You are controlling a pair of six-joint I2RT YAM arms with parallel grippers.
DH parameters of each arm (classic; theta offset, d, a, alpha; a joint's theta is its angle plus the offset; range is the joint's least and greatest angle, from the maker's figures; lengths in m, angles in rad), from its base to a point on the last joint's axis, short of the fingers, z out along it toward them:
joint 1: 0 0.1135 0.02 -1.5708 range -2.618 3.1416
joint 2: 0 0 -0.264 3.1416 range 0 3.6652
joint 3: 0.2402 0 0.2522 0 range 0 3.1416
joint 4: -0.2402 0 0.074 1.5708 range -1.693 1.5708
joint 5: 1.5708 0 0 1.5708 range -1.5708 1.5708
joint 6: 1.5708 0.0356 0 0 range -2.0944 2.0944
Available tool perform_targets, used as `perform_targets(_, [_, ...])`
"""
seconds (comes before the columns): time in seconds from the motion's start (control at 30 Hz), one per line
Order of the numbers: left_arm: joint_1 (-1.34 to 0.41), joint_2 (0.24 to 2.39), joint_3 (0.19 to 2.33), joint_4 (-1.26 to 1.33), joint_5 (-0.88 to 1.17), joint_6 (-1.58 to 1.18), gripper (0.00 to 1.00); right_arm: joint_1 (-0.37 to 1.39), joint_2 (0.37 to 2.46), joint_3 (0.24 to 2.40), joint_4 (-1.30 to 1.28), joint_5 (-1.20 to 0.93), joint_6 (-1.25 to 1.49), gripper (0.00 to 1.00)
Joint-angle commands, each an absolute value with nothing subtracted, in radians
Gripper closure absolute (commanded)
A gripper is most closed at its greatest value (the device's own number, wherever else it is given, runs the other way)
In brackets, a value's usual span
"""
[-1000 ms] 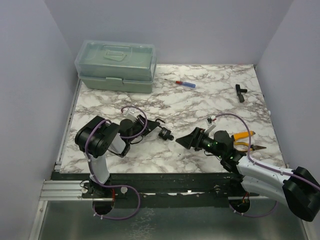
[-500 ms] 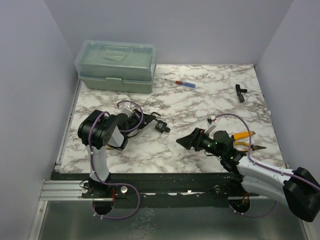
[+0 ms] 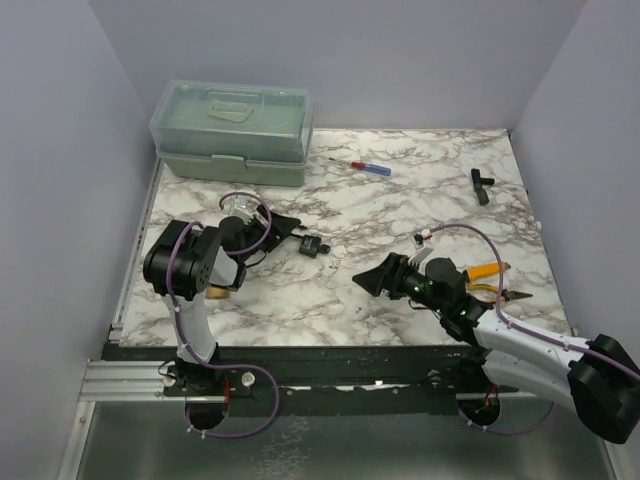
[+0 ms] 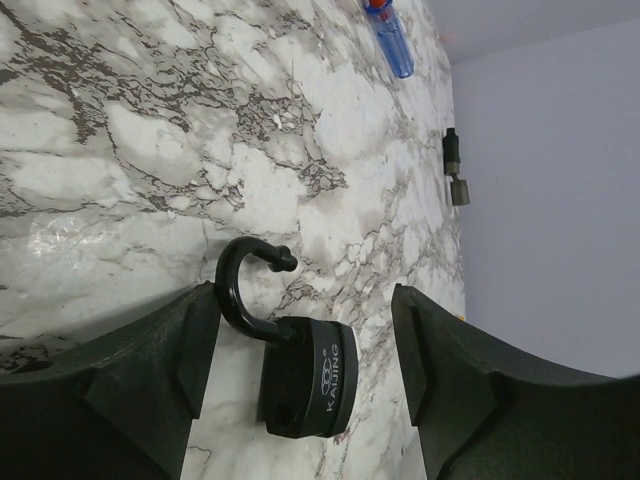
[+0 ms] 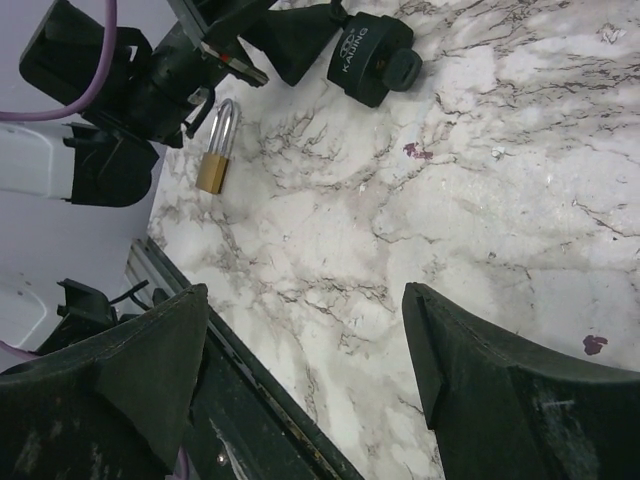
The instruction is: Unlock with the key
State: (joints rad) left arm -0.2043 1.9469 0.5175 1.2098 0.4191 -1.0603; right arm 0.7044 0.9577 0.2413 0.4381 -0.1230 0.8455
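Note:
A black padlock [image 4: 305, 378] lies on the marble table [image 4: 150, 150] with its shackle [image 4: 236, 290] swung open. It sits between the fingers of my left gripper [image 4: 303, 300], which is open; a gap shows on the lock's right side. The top view has the padlock [image 3: 310, 245] just off the left gripper [image 3: 289, 239]. In the right wrist view a dark stub [image 5: 400, 68] sticks out of the padlock [image 5: 365, 55]; I cannot tell whether it is the key. My right gripper [image 5: 305, 298] is open and empty, and in the top view this gripper [image 3: 372, 279] is right of the lock.
A brass padlock [image 5: 218, 150] lies by the left arm. A green toolbox [image 3: 232, 130] stands at the back left. A red and blue screwdriver [image 3: 365, 167], a black T-shaped part [image 3: 482, 185] and orange-handled pliers [image 3: 490, 275] lie on the right half.
The left gripper carried the black padlock back and to the left, then opened and let it go. The right arm has barely moved.

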Motion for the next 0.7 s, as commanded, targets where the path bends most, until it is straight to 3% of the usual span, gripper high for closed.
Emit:
perform_targets(0.0, [-0.194,1.841,0.536,1.045,0.385,-0.972,0.25,0.696,0.960,0.275,0.388,-0.088,0.818,0.15])
perform_targets(0.27, [-0.189,1.587,0.562,0.608,0.190,-0.779,0.25,0.696,0.943,0.294,0.351,-0.067,0.789,0.15])
perform_targets(0.4, [-0.193,1.411,0.592,0.302,-0.031,-0.699,0.22,0.696,0.946,0.326,0.304,-0.048,0.752,0.15])
perform_targets(0.53, [-0.210,1.272,0.585,0.025,-0.282,-0.773,0.21,0.696,0.943,0.344,0.289,-0.028,0.716,0.15])
perform_targets(0.67, [-0.229,1.154,0.558,-0.177,-0.406,-0.824,0.19,0.696,0.962,0.368,0.277,-0.026,0.687,0.15])
